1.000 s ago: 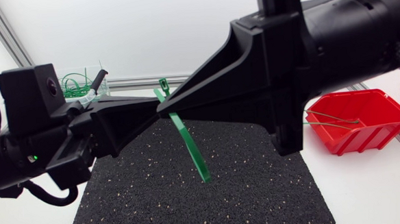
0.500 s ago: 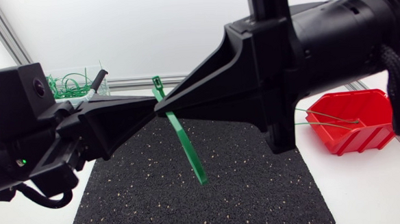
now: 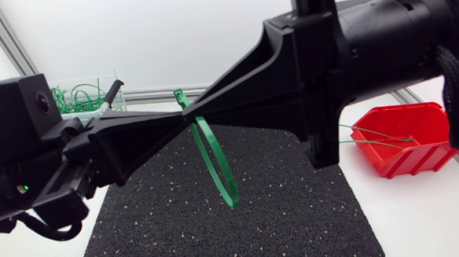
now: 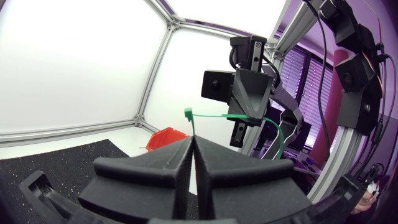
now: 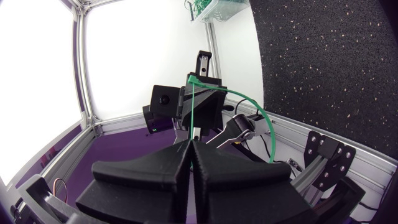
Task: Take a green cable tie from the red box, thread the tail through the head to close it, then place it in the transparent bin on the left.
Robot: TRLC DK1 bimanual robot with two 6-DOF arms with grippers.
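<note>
Head view: you have the left gripper [image 3: 180, 125] and the right gripper [image 3: 194, 115] meeting tip to tip above the black mat [image 3: 219, 239], and the green cable tie [image 3: 231, 195] is caught where they meet. Its small square head pokes up just above the fingertips. Below them the flat strap hangs down bent back on itself in a long, narrow loop, its lowest turn clear of the mat.

In the left wrist view your left fingers are pressed together with the tie rising straight out from between them. The right wrist view shows the same: the right fingers are closed on a thin green strand, and the rest of the strap curves away beside the other gripper.

The red box [image 3: 420, 156] sits at the right with a few ties in it. The transparent bin [image 3: 102, 105], holding green ties, is behind the left arm.
</note>
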